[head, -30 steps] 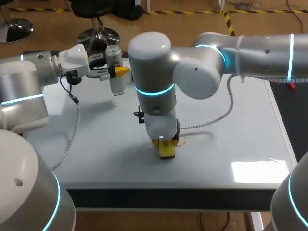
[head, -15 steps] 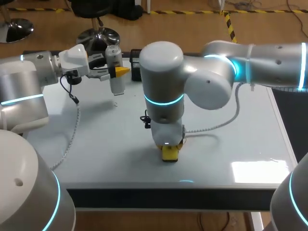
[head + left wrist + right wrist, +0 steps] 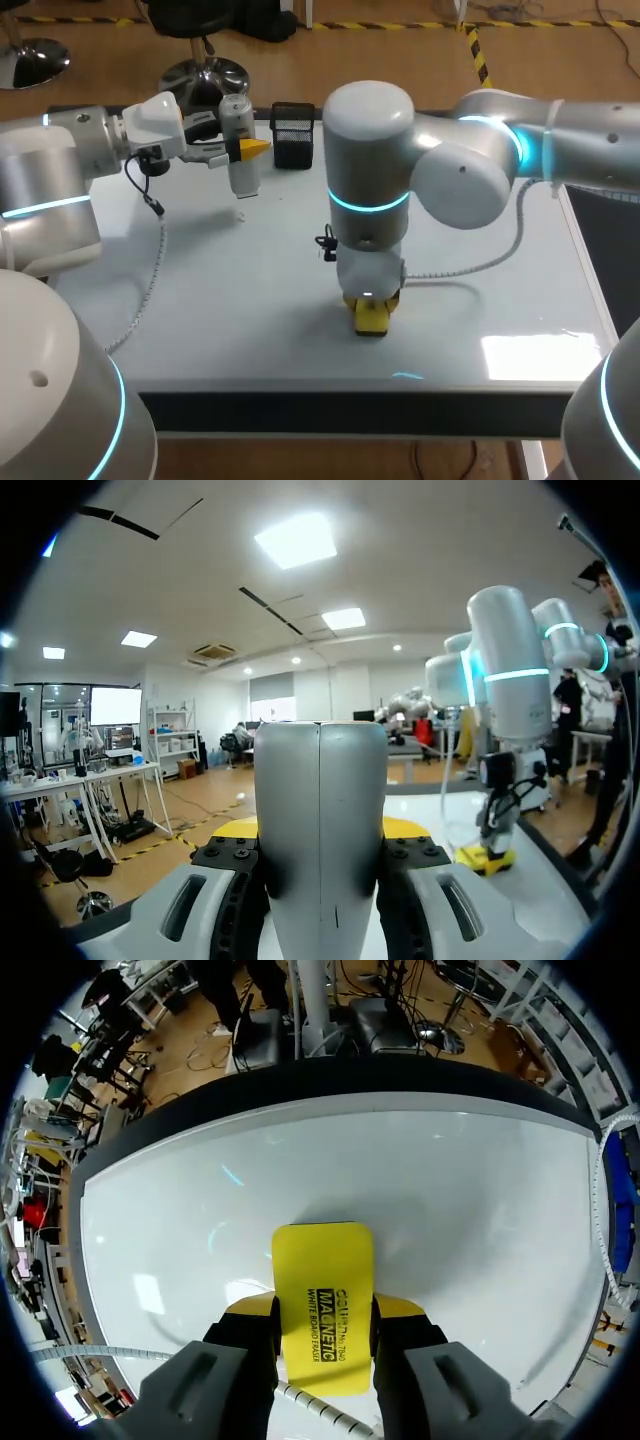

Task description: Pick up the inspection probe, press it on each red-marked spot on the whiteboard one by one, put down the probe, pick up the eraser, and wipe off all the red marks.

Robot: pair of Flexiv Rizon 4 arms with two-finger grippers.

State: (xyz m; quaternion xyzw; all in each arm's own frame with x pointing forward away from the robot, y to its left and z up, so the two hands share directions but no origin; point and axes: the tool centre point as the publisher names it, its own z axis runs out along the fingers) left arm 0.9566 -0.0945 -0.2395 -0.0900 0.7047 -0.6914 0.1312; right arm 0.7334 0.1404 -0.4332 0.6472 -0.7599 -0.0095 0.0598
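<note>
The inspection probe, a grey-white cylinder, hangs upright above the whiteboard's far left part. My left gripper is shut on it from the sides. In the left wrist view the probe fills the gap between that gripper's fingers. My right gripper points straight down near the board's front middle, shut on the yellow eraser, which rests against the board. The right wrist view shows the eraser clamped between the fingers over bare white board. I see no red marks.
A black mesh holder stands at the board's far edge, between the two arms. The board's front edge lies just below the eraser. My right arm's cable loops over the board to the right.
My right arm has slid the eraser to the right along the front of the board, uncovering the black holder behind it. The left arm and probe have stayed still.
</note>
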